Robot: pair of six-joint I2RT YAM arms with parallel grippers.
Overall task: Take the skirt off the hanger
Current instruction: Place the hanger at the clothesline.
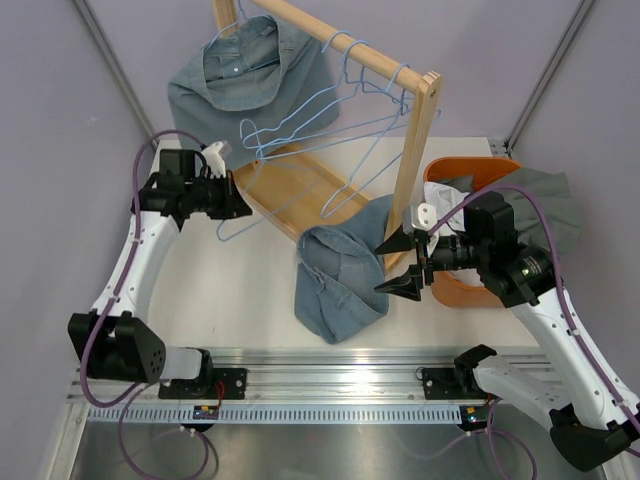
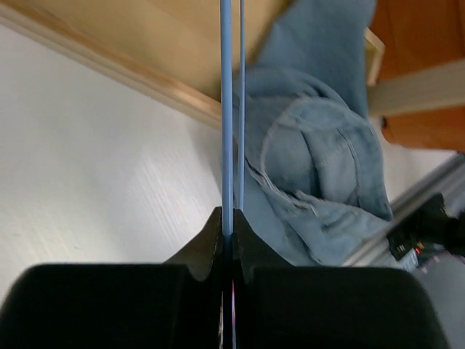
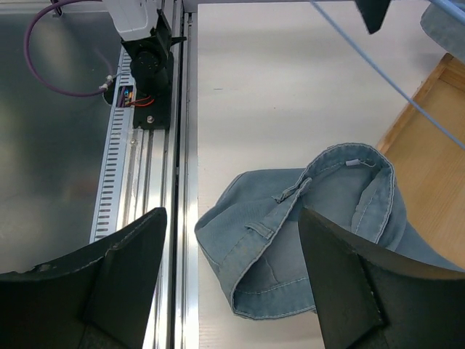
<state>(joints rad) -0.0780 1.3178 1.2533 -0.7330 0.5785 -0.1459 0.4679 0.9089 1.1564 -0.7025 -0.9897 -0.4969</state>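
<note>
A light-blue denim skirt [image 1: 338,278] lies crumpled on the white table in front of the wooden rack, free of any hanger; it also shows as the skirt [image 2: 320,160] in the left wrist view and the skirt [image 3: 334,189] in the right wrist view. My left gripper [image 1: 242,203] is shut on the thin blue wire hanger [image 1: 245,229] beside the rack's base, the hanger [image 2: 227,109] running straight out from the closed gripper [image 2: 231,225]. My right gripper [image 1: 405,262] hovers open at the skirt's right edge, its wide gripper [image 3: 232,211] above the waistband with nothing held.
The wooden rack [image 1: 405,170] carries several blue wire hangers [image 1: 340,95] and another denim garment [image 1: 240,70] at its far left. Its tray-like base [image 1: 290,190] sits on the table. An orange basket [image 1: 470,290] with clothes stands at the right, under my right arm.
</note>
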